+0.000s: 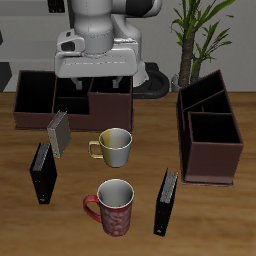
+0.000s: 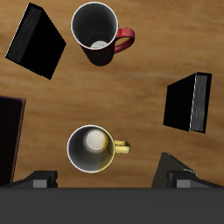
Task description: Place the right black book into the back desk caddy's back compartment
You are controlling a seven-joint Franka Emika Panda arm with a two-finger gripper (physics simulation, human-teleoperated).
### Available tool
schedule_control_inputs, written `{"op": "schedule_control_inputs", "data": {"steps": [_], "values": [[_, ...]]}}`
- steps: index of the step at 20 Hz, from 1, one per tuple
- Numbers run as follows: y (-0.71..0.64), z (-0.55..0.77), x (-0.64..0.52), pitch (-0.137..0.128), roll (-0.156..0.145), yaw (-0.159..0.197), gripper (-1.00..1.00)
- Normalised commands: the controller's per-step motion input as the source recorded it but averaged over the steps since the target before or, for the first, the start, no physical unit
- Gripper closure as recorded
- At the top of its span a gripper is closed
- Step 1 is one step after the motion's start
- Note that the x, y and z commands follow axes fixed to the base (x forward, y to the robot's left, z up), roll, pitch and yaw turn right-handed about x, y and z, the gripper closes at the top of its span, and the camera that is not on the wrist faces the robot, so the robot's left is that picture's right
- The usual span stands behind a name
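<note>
Now: your two-finger gripper [image 1: 97, 85] hangs wide open, empty; the slim right black hardcover book [image 1: 41, 173] stands upright, well frontward.

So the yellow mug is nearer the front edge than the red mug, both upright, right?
No: the red mug is nearer the front edge than the yellow mug, as the exterior view shows. Both are upright.

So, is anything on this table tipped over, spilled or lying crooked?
Nothing is spilled or fallen. Both mugs, the yellow one and the red one, stand upright and look empty. The grey striped book looks fine too: it stands upright before the back desk caddy.
</note>
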Motion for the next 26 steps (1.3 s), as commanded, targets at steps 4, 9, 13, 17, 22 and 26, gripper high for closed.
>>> {"op": "schedule_control_inputs", "data": {"steps": [4,9,13,17,22,26], "values": [[-0.41,0.02,0.24,-0.022,-0.01,0.02,-1.0],[-0.36,-0.02,0.22,-0.02,0.014,0.023,-1.0],[-0.44,-0.08,0.25,-0.005,-0.036,-0.021,-1.0],[-0.24,-0.04,0.15,-0.013,0.016,0.044,-1.0],[-0.26,0.05,0.1,-0.055,-0.002,0.0,-1.0],[-0.22,-0.07,0.12,-0.025,-0.04,-0.041,-1.0]]}}
